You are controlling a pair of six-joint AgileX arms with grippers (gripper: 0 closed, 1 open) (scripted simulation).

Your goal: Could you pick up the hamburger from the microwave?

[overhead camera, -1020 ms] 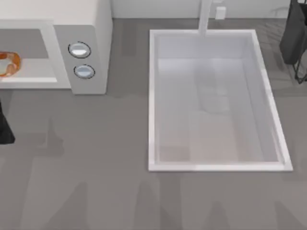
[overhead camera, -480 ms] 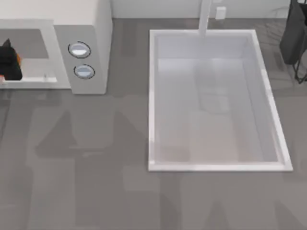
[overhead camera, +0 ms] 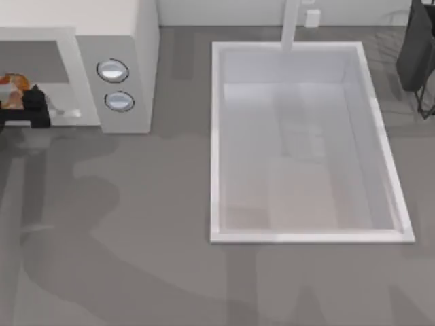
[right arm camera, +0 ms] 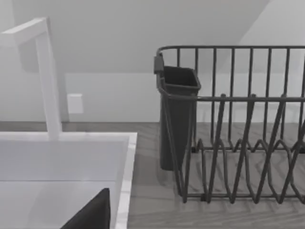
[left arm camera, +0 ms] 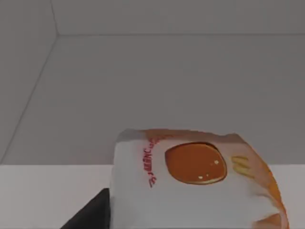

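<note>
Grey table [overhead camera: 136, 238] underneath everything. On the right half, the big white sink basin [overhead camera: 380, 136], sunk in, with a white faucet [overhead camera: 291, 24] rising at its far rim; also visible from the right wrist view as basin edge [right arm camera: 125, 181] and faucet post [right arm camera: 47, 81]. At the top left, the white microwave [overhead camera: 139, 61], cavity open toward the front, two round knobs [overhead camera: 113, 70] stacked on its panel. At the far right edge, a dark wire dish rack [overhead camera: 416, 54], seen close in the right wrist view [right arm camera: 238, 143] with a dark cup-shaped holder [right arm camera: 177, 114] hung at its corner. Right arm parked up there by the rack, well apart from the microwave; finger state impossible to tell. Left gripper [overhead camera: 30, 109] at the mouth of the microwave cavity, just beside the hamburger [overhead camera: 12, 92], near enough that touching or apart cannot be told; whether wide, narrow or clasped also cannot be told. Hamburger sitting on the cavity floor at the left edge of the top view, inside the microwave; in the left wrist view close up [left arm camera: 200, 186], white wrapping with red lettering and an orange patch, bare cavity walls behind.
</note>
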